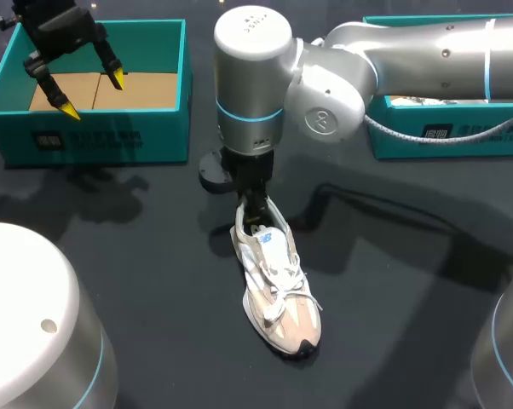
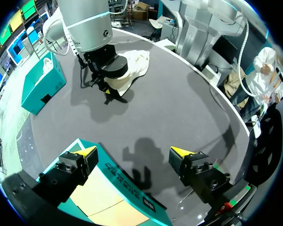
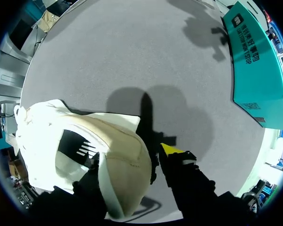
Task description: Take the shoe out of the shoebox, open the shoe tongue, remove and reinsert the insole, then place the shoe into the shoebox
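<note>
Near the shoebox, the shoe lies heel toward it, toe pointing away. Right gripper sits at the heel, its grip unclear. Left gripper gapes empty over the shoebox.

Dark grey table, teal box at its far right, white contents inside

The table is a dark grey, matt sheet with a fine grain. The shoe is soft cream cloth with smoother white panels and woven laces. The far-left shoebox is matt teal card outside, with bare brown card on its floor. The right arm has a smooth, satin silver shell with soft highlights. The left hand is matt black, its fingertips bright yellow and plastic-looking.
</note>
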`<action>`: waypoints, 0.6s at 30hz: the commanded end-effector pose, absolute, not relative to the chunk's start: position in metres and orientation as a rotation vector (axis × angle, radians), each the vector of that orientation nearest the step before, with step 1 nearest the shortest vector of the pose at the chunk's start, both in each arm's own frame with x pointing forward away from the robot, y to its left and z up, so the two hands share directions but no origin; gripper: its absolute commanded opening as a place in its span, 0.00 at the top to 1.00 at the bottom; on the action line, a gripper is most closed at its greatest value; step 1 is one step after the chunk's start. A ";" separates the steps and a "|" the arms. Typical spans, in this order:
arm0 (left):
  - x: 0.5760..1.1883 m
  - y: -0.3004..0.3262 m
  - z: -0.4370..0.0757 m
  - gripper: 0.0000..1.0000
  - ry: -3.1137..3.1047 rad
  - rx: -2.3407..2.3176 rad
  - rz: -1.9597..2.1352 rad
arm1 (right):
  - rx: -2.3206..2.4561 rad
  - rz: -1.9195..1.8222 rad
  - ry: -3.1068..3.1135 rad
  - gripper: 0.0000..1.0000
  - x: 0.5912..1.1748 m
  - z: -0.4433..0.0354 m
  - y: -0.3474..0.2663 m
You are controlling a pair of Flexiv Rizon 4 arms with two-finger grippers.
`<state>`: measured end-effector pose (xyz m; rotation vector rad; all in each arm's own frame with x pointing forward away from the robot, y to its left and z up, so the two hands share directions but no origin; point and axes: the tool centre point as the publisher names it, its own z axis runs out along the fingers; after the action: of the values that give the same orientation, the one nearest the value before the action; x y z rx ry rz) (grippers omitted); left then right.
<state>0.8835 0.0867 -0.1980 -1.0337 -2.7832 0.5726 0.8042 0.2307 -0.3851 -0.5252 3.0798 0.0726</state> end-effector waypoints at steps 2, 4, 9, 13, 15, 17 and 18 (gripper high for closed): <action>0.884 0.087 -0.198 0.00 -2.782 -1.034 0.570 | -0.515 0.084 3.078 1.00 0.802 -0.385 0.230; 0.884 0.087 -0.198 0.00 -2.782 -1.034 0.570 | -0.511 0.086 3.069 1.00 0.800 -0.381 0.229; 0.884 0.087 -0.198 0.00 -2.782 -1.034 0.570 | -0.491 0.083 3.046 1.00 0.796 -0.366 0.225; 0.884 0.087 -0.198 0.00 -2.782 -1.034 0.570 | -0.458 0.076 3.019 1.00 0.793 -0.345 0.216; 0.884 0.087 -0.198 0.00 -2.782 -1.034 0.570 | -0.445 0.068 3.006 1.00 0.793 -0.332 0.210; 0.884 0.087 -0.198 0.00 -2.782 -1.034 0.570 | -0.439 0.063 2.992 1.00 0.794 -0.321 0.204; 0.884 0.087 -0.198 0.00 -2.782 -1.034 0.570 | -0.426 0.052 2.984 1.00 0.795 -0.312 0.199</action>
<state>0.8835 0.0867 -0.1980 -1.0337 -2.7832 0.5727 0.8022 0.2175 -0.3461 -0.4379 3.0110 0.0431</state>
